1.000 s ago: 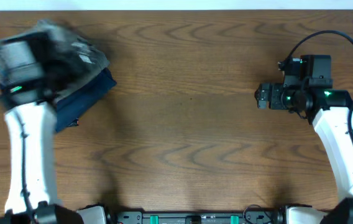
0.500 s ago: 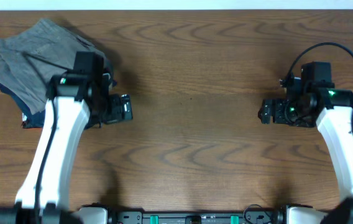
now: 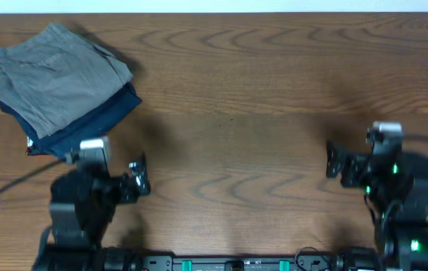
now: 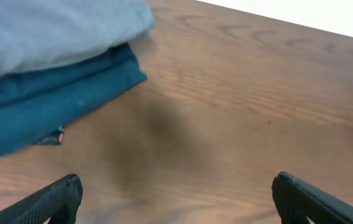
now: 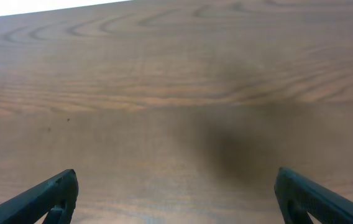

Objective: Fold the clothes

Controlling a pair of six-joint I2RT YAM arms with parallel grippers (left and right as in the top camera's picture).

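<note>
Already folded, by the look of it: the medium-grey woven shorts [image 3: 52, 71] lie as a compact, slightly wrinkled packet at the far left corner of the brown wood-grain bench [image 3: 236, 90]. They are stacked on a dark navy folded garment [image 3: 101, 120] whose near edge sticks out from under them. A small red tag [image 3: 30, 148] shows at the navy piece's near-left corner.

What changed: a second ago your left arm [image 3: 78, 214] was over the stack, and half a second ago it was coming off it. Now it's tucked back at the near edge, with the left pincer [image 3: 137, 178] well apart from the clothes. Your right arm [image 3: 406, 196] also drew back somewhat, but the right pincer [image 3: 336, 161] is still at mid-right. The shorts sit in the same spot as half a second ago.

Both pincers are spread wide. In each wrist view the fingers sit at the frame edges with nothing between them.

Read that as placement finished and both arms going to rest. You likely have nothing left on this garment, unless the wrinkled top layer wants tidying.

Surface: matte wood, with soft dark shadows in both wrist views. Beyond the far edge there's only a pale white strip [image 3: 214, 4]; can't tell what it is.
</note>
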